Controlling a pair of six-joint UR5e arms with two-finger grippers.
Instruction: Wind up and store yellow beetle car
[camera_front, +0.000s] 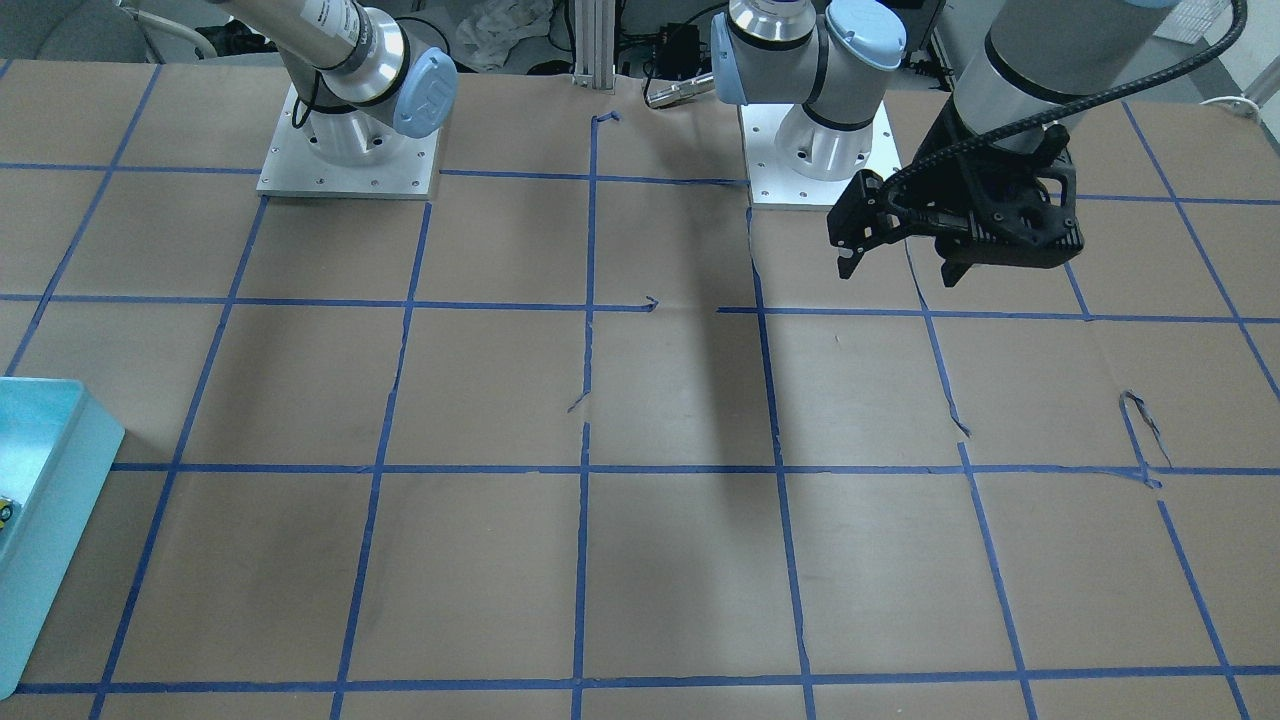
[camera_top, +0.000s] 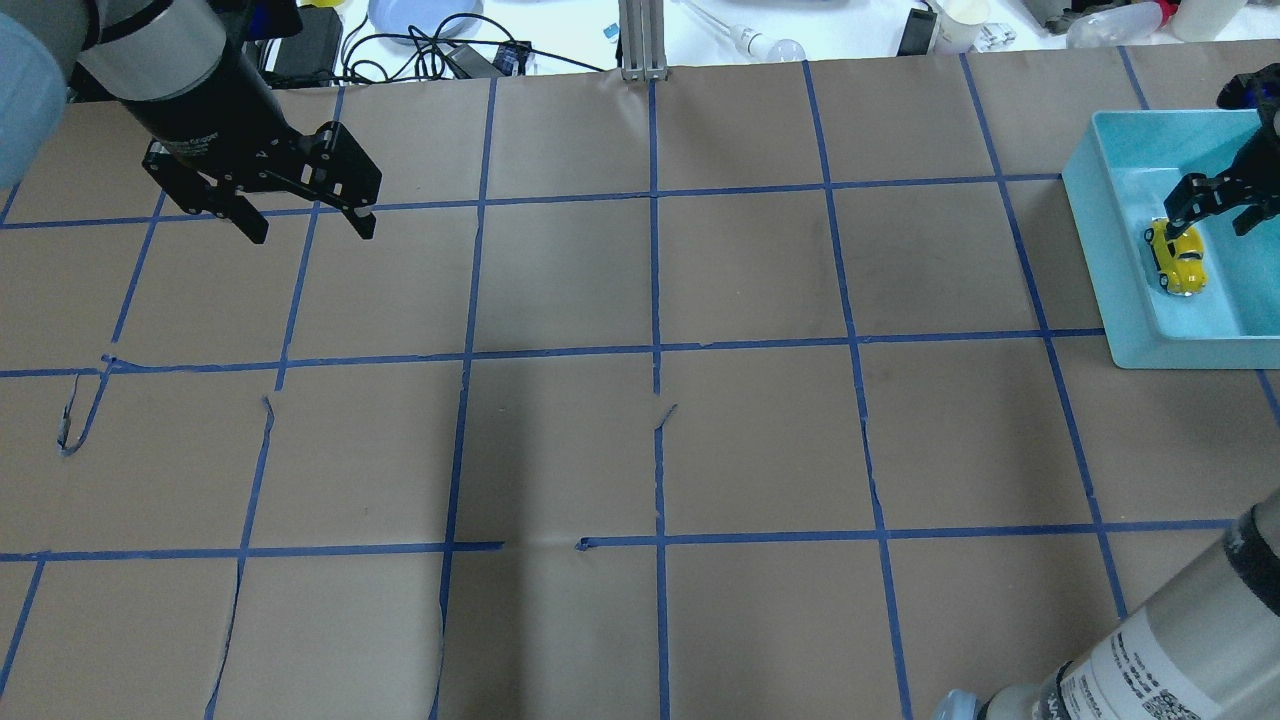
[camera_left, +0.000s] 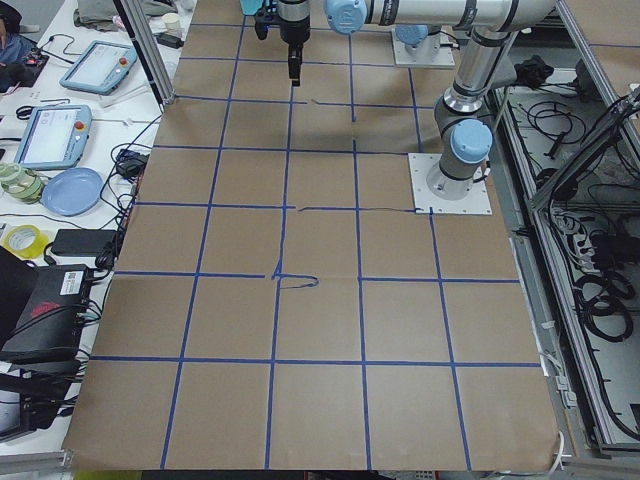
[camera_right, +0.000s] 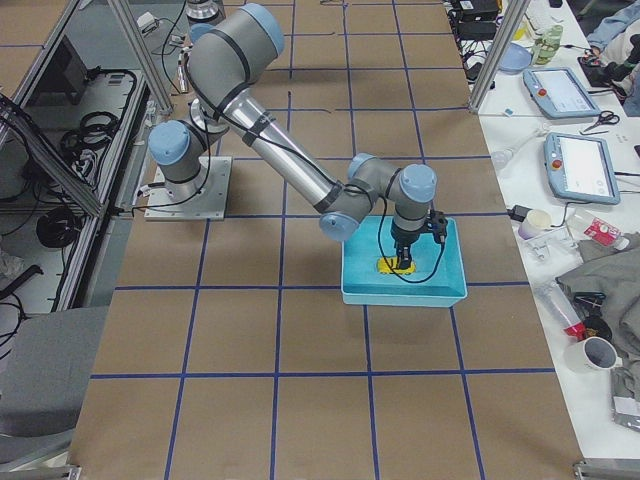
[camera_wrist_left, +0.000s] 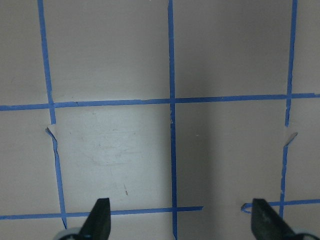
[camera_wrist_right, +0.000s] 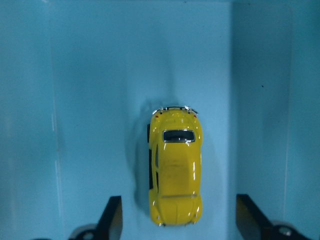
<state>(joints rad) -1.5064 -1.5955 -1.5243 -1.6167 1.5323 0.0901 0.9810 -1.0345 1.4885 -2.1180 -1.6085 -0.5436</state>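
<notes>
The yellow beetle car rests on its wheels on the floor of a teal bin, also seen in the overhead view and the exterior right view. My right gripper is open inside the bin. Its fingers stand on either side of the car with a gap to each; it also shows overhead. My left gripper is open and empty, hanging above the table at the far left; it also shows in the front-facing view.
The table is brown paper with a blue tape grid, torn in places. The teal bin stands at the table's right end. Cables, a plate and bottles lie beyond the far edge.
</notes>
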